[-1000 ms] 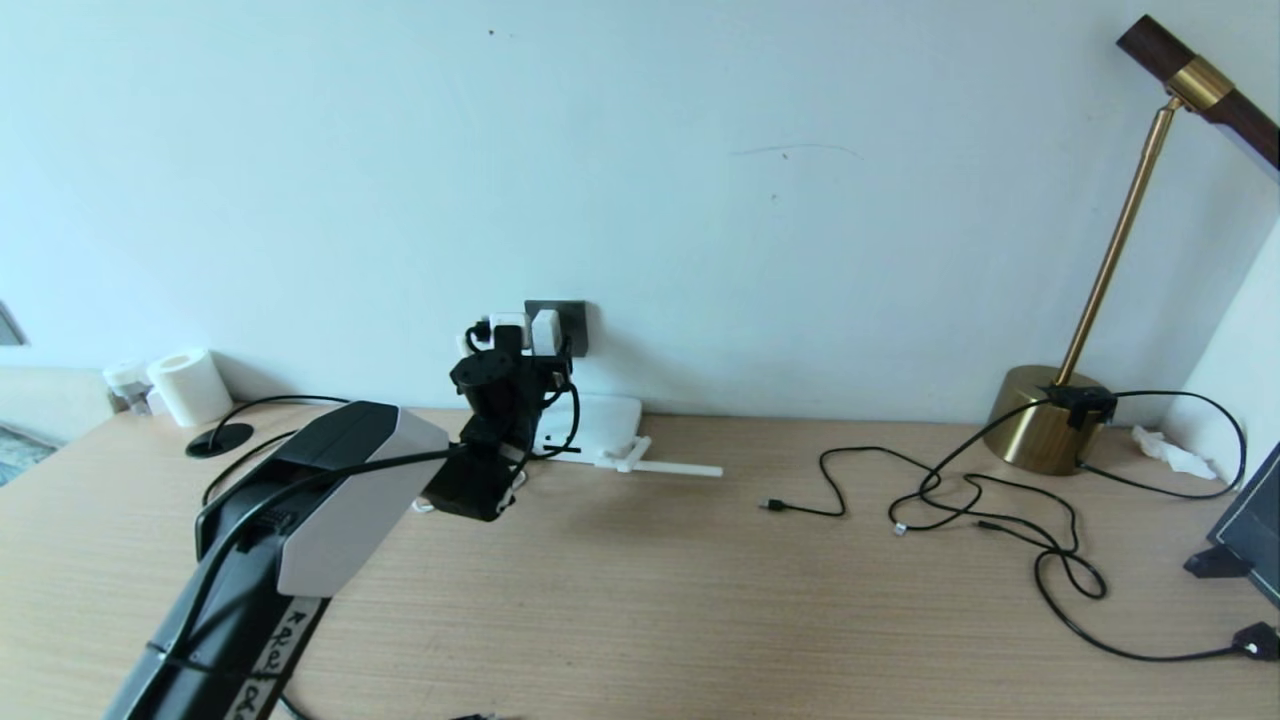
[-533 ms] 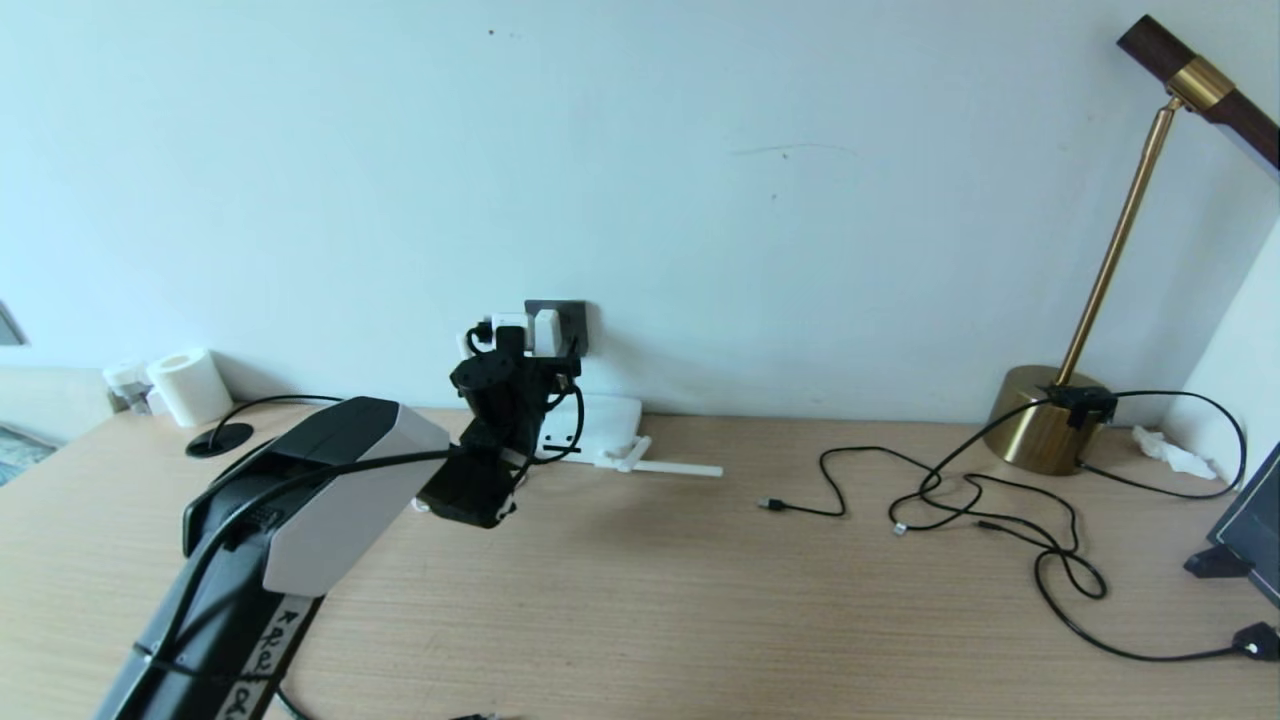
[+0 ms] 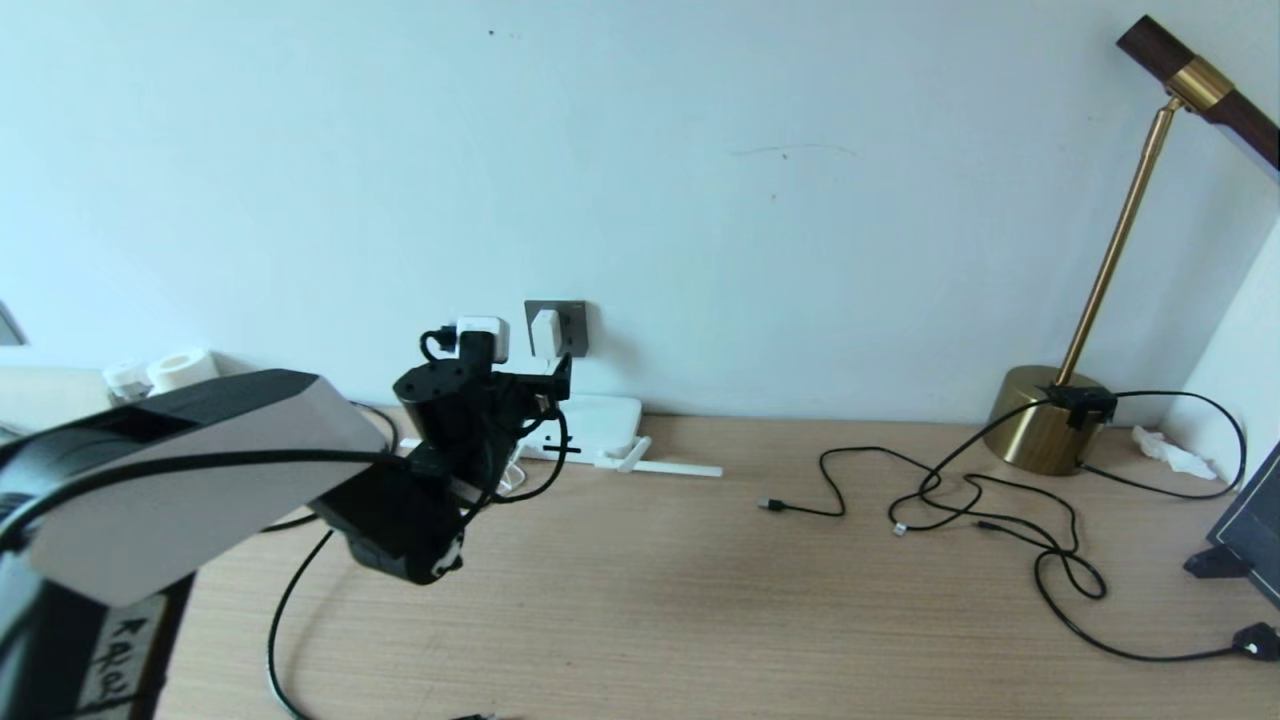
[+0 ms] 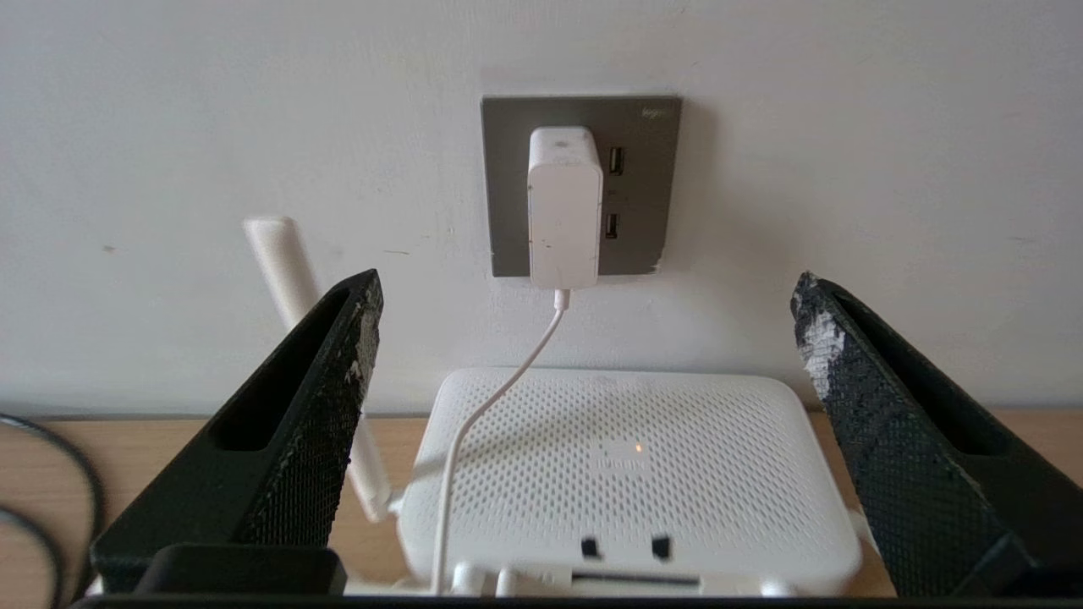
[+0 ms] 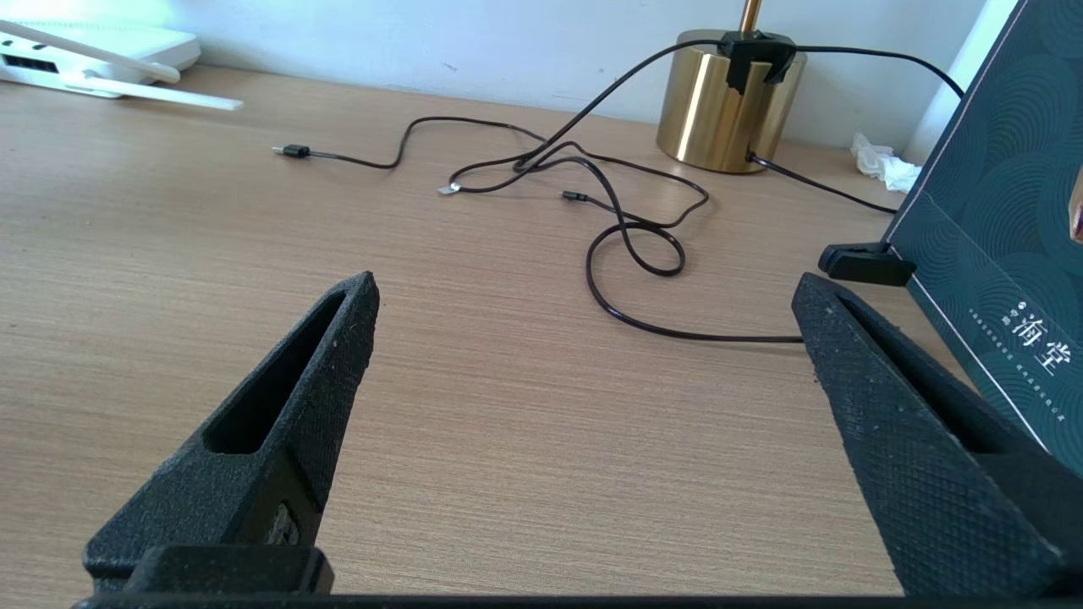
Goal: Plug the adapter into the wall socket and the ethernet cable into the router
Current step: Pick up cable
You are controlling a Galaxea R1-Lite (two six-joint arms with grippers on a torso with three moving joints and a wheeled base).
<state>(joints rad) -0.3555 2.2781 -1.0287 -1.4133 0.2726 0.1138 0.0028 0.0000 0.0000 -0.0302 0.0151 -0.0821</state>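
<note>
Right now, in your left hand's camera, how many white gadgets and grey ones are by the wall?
White: 2, the small white cube adapter and the flat white perforated router.
Grey: 1, the dark grey square wall socket.
Total: 3.

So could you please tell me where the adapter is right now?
The adapter is plugged into the wall socket, directly above the router, left of centre in the head view, with its white cord hanging down.
</note>
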